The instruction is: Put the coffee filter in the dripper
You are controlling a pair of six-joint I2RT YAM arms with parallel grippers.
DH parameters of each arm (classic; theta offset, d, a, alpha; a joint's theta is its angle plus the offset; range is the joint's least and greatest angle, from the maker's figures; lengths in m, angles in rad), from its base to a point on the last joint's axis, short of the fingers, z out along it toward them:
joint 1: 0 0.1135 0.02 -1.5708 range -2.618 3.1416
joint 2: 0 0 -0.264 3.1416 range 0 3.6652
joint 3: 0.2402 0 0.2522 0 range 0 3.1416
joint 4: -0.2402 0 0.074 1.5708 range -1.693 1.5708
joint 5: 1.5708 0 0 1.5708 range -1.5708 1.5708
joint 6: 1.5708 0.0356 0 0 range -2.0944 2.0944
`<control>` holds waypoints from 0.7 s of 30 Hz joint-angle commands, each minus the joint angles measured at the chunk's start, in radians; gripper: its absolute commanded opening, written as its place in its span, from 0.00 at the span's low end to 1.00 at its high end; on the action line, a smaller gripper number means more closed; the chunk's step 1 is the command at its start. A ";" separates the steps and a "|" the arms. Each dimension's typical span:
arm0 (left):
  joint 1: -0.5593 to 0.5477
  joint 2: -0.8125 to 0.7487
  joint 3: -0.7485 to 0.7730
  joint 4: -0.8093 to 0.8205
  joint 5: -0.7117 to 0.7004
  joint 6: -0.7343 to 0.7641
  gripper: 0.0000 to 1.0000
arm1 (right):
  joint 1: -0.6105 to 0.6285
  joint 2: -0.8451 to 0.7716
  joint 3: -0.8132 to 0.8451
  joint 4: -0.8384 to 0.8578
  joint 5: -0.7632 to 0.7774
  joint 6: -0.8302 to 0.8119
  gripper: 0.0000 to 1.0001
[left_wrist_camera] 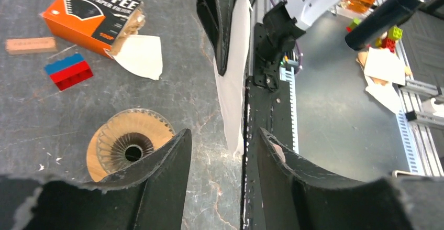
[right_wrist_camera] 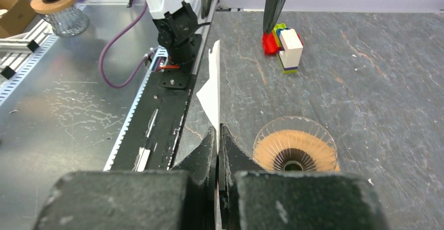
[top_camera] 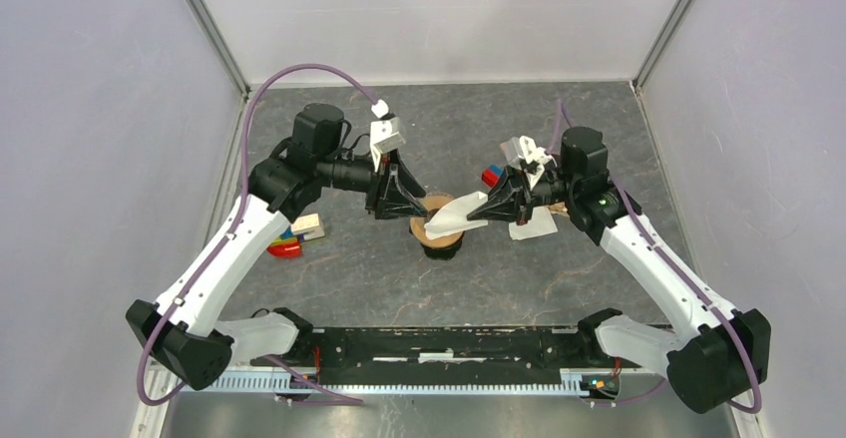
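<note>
The filter is thin white paper, smooth and a bit floppy. From the side it looks almost as flat as a sheet. The right gripper is pinched tight on one edge of it, its two black fingers pressed together on the paper. The filter hangs in the air well above the dripper, not inside it. From the top camera its white shape lies partly over the ring. The dripper is a clear glass cone with fine ribs. It has a round, light-brown wooden ring with a dark hole in the middle. It stands on the table, which is dark grey with pale cracks like stone. The left gripper is half open and holds nothing. The free end of the filter points into the gap between its two fingers, and I cannot tell if it touches them. There are two white filters: the held one and a flat filter shaped like a fan. The flat one lies by one orange card box with a torn-open end. There is one dripper on the table, and the other dripper sits off the table on a metal bench. The blue and red blocks, one on top of the other, lie near the box, with one wooden block close by. A block pile, red, green, yellow and pale, sits on the other side of the dripper.
</note>
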 commanded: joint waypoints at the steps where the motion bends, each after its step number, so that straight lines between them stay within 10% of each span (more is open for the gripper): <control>1: -0.022 -0.007 -0.040 -0.039 0.049 0.102 0.55 | -0.006 -0.023 -0.037 0.209 -0.070 0.147 0.00; 21: 0.000 -0.027 -0.049 0.007 -0.004 0.068 0.54 | -0.025 -0.027 -0.073 0.237 -0.074 0.158 0.00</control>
